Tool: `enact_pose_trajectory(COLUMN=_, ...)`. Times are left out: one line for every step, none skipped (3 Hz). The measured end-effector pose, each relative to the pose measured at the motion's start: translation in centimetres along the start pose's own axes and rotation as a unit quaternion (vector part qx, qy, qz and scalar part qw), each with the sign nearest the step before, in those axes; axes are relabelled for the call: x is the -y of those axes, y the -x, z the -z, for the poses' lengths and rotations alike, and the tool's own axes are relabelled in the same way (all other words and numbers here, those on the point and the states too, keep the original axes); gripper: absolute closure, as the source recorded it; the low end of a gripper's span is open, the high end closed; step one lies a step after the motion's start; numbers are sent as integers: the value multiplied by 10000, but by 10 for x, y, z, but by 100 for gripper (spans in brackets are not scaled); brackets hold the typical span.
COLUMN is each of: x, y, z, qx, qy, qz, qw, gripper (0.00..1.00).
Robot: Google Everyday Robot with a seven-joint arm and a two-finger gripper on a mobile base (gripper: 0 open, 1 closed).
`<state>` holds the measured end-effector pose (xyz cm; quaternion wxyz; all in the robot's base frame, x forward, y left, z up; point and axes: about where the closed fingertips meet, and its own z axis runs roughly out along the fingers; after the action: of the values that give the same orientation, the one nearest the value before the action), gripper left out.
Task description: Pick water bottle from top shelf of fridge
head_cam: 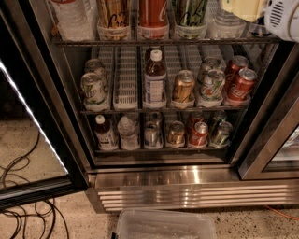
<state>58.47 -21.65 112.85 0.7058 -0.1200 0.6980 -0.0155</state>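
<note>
The fridge (163, 179) stands open, with a steel grille base. Its top shelf (163, 42) runs along the upper edge of the view. At the shelf's right end stands a clear ribbed water bottle (223, 25); only its lower body shows, and its cap and label are cut off. My gripper (244, 7), cream and white, is at the top right corner, just in front of and above that bottle. I cannot tell whether it touches the bottle. Another clear ribbed bottle (70, 18) with a red label edge stands at the shelf's left end.
Tall cans (114, 18) fill the middle of the top shelf. The two lower racks hold short cans (183, 86), a brown-liquid bottle (154, 79) and small bottles (126, 133). The glass door (28, 140) hangs open at left. A clear plastic bin (163, 226) and cables (18, 205) lie on the floor.
</note>
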Motion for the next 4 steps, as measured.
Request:
enact_pose_trajectory(x=-19, y=-7, z=0, qx=-82, qy=124, qz=-79, qw=9999, gripper=25)
enact_pose_trajectory(x=-35, y=-15, z=-4, qx=-171, qy=248, qz=-130, qw=9995, gripper=31)
enact_pose_trajectory(x=-43, y=-22, z=-7, qx=-235, qy=305, qz=-158, qw=9991, gripper=37)
enact_pose_trajectory(x=-41, y=-29, z=-9, qx=-308, qy=275, qz=-191, qw=9990, gripper=44)
